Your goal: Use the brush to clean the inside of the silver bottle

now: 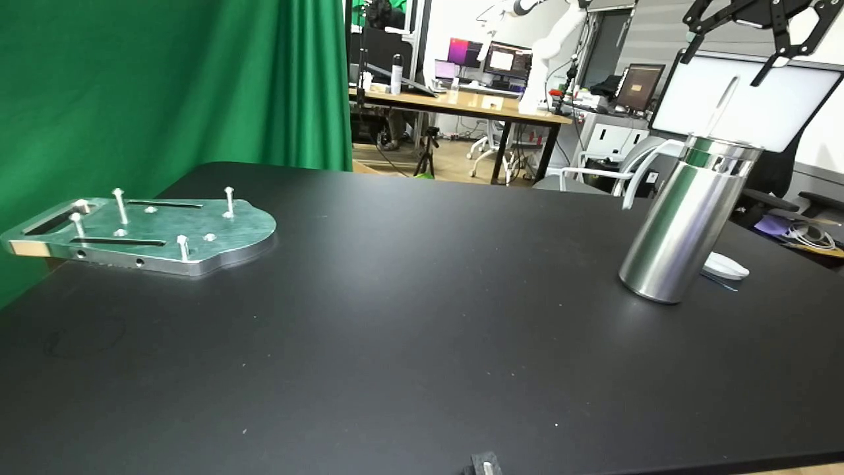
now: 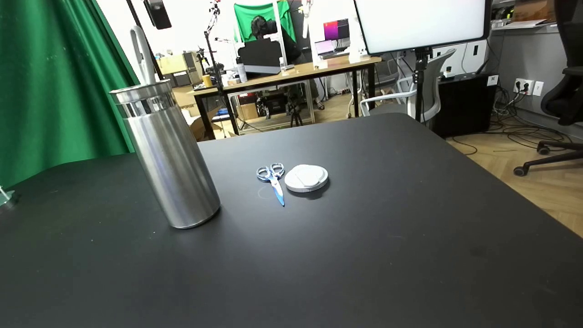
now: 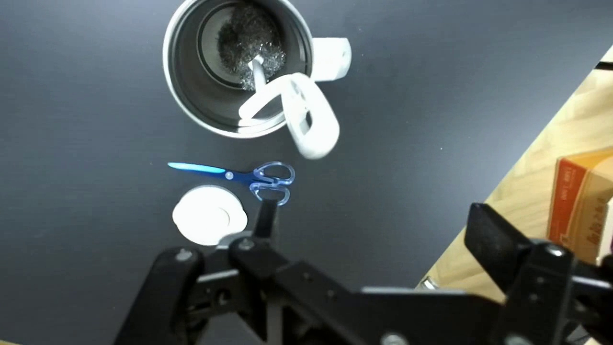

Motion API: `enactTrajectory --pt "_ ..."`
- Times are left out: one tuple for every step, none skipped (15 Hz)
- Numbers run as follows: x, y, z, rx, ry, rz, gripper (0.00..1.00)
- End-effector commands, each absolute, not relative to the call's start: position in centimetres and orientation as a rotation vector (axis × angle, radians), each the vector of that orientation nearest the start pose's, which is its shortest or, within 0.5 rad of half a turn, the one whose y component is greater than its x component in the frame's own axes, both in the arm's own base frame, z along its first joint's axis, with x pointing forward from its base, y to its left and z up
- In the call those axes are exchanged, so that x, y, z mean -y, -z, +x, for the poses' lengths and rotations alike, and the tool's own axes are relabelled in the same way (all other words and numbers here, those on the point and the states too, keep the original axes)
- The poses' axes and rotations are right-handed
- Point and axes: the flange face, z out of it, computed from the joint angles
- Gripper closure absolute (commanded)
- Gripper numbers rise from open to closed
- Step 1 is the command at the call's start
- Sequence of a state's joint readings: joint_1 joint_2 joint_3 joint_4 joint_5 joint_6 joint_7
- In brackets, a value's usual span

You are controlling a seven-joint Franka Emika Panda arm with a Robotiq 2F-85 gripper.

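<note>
Black jaws, spread wide, hang above a black desk (image 2: 364,255); wrist view has both tips apart from the white brush (image 3: 287,85). Brush is in the silver bottle (image 2: 173,164): looped handle (image 3: 317,139) pokes up & out over the rim, w/ a head of dark bristles (image 3: 246,36) down inside. Can't tell if the bristles touch the bottom. Bottle is a tall, plain cyl. of brushed metal w/ a shinier neck band, standing on the desk, mouth up. A white side handle (image 3: 331,58) juts from it.

Next out: scissors (image 3: 239,176), lying flat btwn the bottle & a round white disc (image 3: 207,218), just beside the disc; bluish blades, clear loops. Farther off on the same desk, well apart from the bottle: a flat metal plate (image 1: 165,227) w/ upright pegs, nr a green curtain (image 1: 165,79).

Past the desk edge, in the wrist view: an orange & tan box (image 3: 570,196), partly out of frame. Bkgd, in an exterior view: a white robot arm (image 1: 550,53) & a lit monitor (image 1: 504,61). Also bkgd: a big bright screen (image 2: 423,23), in both exterior views; & in an exterior view, a blk office chair (image 2: 569,41) & a dark-haired person (image 2: 258,27), head bowed.
</note>
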State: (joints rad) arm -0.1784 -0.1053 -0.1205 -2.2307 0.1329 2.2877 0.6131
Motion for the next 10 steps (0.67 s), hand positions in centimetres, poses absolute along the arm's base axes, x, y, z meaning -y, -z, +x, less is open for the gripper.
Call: enactTrajectory --pt "14.3 -43.1 50.9 -1.679 0.188 -2.497 0.0" --pt "13.9 -43.0 50.8 -1.741 0.174 -2.46 0.0" --pt "13.4 -43.1 50.5 -1.802 0.167 -2.424 0.0" --pt "13.0 -43.1 50.3 -1.863 0.155 -2.384 0.0" --pt "12.7 -43.2 50.2 -1.923 0.149 -2.348 0.0" --pt "12.3 -43.2 50.0 -1.98 0.136 -2.309 0.0" --pt "12.1 -43.2 49.9 -2.038 0.126 -2.269 0.0" --pt "11.9 -43.2 49.8 -2.093 0.107 -2.228 0.0" --pt "11.9 -43.1 49.6 -2.143 0.075 -2.183 0.0" --pt "11.9 -43.1 49.2 -2.168 -0.001 -2.135 0.0"
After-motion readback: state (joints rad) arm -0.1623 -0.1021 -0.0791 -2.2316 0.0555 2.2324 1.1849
